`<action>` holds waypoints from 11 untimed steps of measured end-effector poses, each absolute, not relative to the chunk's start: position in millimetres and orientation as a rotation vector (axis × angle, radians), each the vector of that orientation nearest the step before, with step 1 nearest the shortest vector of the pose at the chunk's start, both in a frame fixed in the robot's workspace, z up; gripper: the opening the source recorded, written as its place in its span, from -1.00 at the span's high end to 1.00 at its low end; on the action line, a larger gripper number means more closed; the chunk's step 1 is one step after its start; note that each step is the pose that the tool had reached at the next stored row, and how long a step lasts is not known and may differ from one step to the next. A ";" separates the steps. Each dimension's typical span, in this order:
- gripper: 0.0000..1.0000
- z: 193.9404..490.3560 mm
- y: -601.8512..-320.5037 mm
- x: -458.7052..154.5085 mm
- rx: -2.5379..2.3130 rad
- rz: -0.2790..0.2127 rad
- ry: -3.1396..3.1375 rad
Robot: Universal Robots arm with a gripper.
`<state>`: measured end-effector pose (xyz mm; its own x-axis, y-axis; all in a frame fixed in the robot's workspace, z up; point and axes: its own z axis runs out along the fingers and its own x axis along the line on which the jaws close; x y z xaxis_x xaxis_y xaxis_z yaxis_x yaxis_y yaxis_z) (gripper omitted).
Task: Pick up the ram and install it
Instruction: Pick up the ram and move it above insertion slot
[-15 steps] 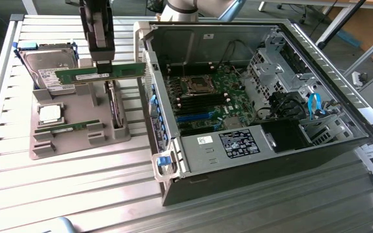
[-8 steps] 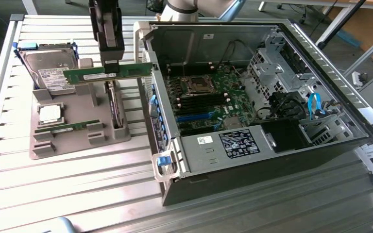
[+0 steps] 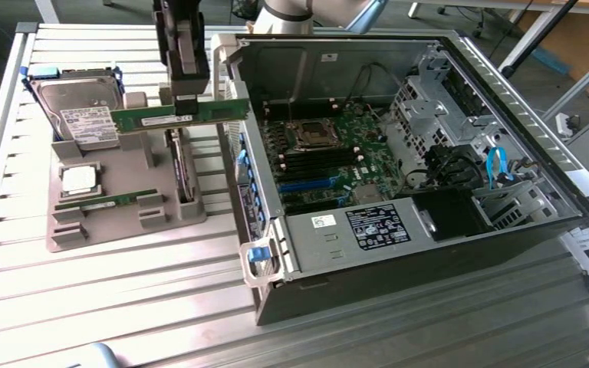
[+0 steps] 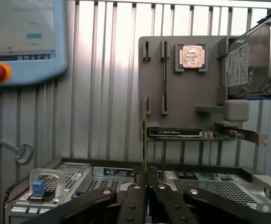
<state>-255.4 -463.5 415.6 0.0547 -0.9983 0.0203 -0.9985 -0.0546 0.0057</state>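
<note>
The ram [image 3: 141, 119], a long green stick, hangs level in the air above the grey holder [image 3: 120, 222], beside the open computer case's wall. My gripper [image 3: 184, 103] comes down from above and is shut on the ram near its middle. In the wrist view the gripper [image 4: 147, 184] has its fingers pressed together on the ram [image 4: 144, 149], seen edge-on as a thin line. The motherboard's black memory slots [image 3: 320, 162] lie inside the case, to the exterior view's right of the held stick.
The holder also carries a hard drive [image 3: 80, 103], a silver processor chip [image 3: 77, 180], a second green stick [image 3: 98, 202] and a dark expansion card [image 4: 177, 133]. The open case [image 3: 478, 222] fills the exterior view's right. A teach pendant [image 4: 18, 37] and a key [image 4: 14, 149] lie on the slatted table.
</note>
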 end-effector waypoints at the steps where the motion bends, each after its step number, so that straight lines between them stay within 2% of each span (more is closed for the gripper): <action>1: 0.76 415.6 -463.6 -254.5 2.268 0.017 -2.147; 11: 0.76 415.5 -463.6 -242.4 2.266 0.021 -2.145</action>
<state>-242.4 -463.6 415.5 0.0548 -0.9982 0.0242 -0.9985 -0.0546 0.0058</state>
